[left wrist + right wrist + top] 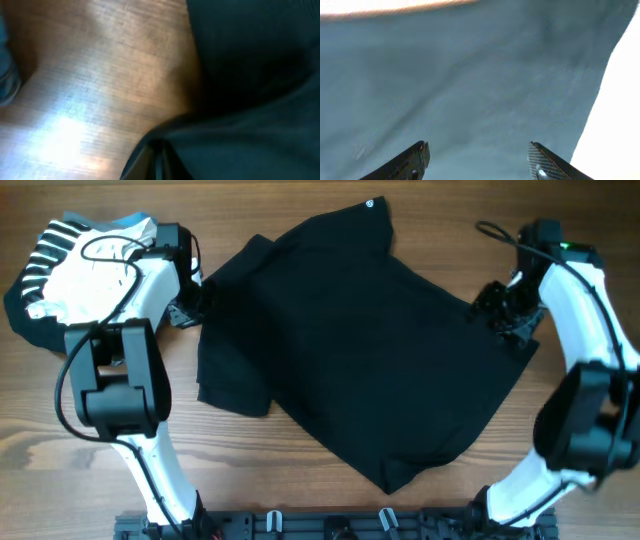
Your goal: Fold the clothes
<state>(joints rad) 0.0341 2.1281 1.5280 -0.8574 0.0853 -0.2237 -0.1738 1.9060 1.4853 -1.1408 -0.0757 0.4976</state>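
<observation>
The black T-shirt (360,350) lies spread and skewed on the wooden table (300,500), with a small white label mark (370,205) at its far edge. My left gripper (197,300) is at the shirt's left edge by a sleeve. In the blurred left wrist view its fingers (159,155) look closed together with the black fabric (250,100) gathered at them. My right gripper (497,305) is at the shirt's right edge. In the right wrist view its jaws (477,160) are wide open, right over the fabric (470,85), with nothing between them.
A black-and-white striped garment (30,265) and a white garment (80,275) lie piled at the far left, under my left arm. A dark rail (320,525) runs along the table's front edge. Bare wood (100,75) lies left of the shirt.
</observation>
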